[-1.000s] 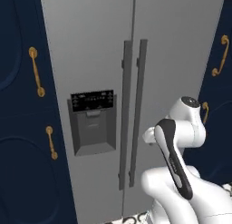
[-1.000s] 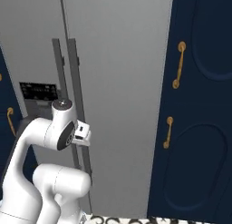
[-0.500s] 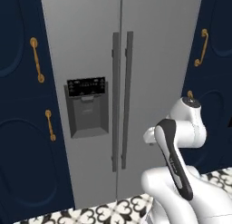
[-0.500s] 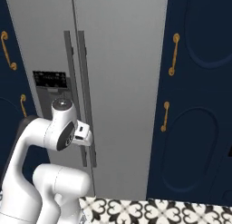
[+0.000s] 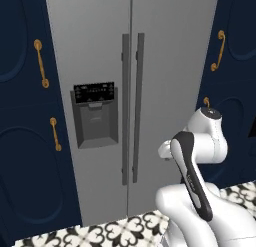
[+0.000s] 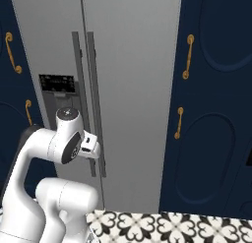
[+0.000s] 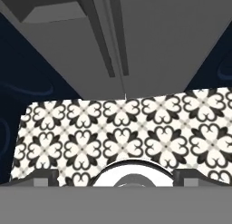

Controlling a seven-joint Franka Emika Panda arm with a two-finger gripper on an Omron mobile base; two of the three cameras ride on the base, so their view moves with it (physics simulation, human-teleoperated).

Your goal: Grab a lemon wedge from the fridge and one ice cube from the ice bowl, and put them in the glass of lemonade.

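Both doors of the fridge (image 5: 165, 66) stand shut, hiding whatever is inside. The claw is open, with its fingers spread apart.

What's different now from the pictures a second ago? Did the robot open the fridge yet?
Not yet. The whole picture shifted because the base drove: more patterned floor shows now, so the cameras appear to have backed away a little. That is the camera moving, not the fridge. Nothing was grabbed or let go. The fridge doors are still shut, and the arm keeps the same folded pose.
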